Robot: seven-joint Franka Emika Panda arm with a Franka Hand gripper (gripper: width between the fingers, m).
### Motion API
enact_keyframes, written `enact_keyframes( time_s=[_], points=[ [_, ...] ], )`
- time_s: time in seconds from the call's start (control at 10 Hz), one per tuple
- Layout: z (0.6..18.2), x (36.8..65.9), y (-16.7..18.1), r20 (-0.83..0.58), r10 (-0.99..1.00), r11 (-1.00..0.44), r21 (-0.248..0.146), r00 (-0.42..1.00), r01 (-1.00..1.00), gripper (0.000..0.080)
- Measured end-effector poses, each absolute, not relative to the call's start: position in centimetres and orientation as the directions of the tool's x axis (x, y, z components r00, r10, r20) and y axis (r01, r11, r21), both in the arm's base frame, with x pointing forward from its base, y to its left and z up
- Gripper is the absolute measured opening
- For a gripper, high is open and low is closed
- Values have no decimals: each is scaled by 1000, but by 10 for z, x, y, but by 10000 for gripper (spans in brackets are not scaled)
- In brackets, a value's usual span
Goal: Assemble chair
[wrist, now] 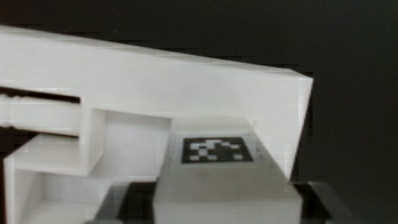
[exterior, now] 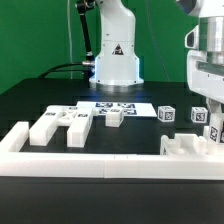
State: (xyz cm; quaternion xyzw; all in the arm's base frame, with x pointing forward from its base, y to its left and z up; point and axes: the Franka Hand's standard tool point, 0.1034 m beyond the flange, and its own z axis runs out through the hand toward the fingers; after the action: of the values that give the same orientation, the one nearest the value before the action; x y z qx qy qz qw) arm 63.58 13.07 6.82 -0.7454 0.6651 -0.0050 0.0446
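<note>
Exterior view: loose chair pieces [exterior: 60,125] lie at eight o'clock and the marker board [exterior: 115,104] at centre. The gripper [exterior: 206,92] hangs at three o'clock, near a slotted piece [exterior: 188,146] against the rail [exterior: 100,163]. Wrist view: its jaws pinch a tagged block [wrist: 217,150] beside a larger white piece [wrist: 160,75].

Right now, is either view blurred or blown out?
Exterior view: evenly lit, sharp, though the white chair pieces show little surface detail against the black table. Wrist view: close and soft; the tag on the white piece still shows its pattern clearly.
</note>
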Motion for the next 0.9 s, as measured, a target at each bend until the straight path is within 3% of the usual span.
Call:
enact_keyframes(
  time_s=[0.2, 0.5, 0.6, 0.7, 0.9],
  points=[
    [68, 636, 130, -74, -997, 0, -67, 4, -998, 290],
    [68, 636, 131, -74, -997, -12, -70, 17, -997, 326],
    [68, 636, 131, -71, -996, -49, -72, 54, -996, 513],
    [69, 637, 132, -70, -994, -76, -76, 81, -994, 606],
    [70, 637, 131, -49, -953, -294, -90, 299, -952, 641]
  ],
)
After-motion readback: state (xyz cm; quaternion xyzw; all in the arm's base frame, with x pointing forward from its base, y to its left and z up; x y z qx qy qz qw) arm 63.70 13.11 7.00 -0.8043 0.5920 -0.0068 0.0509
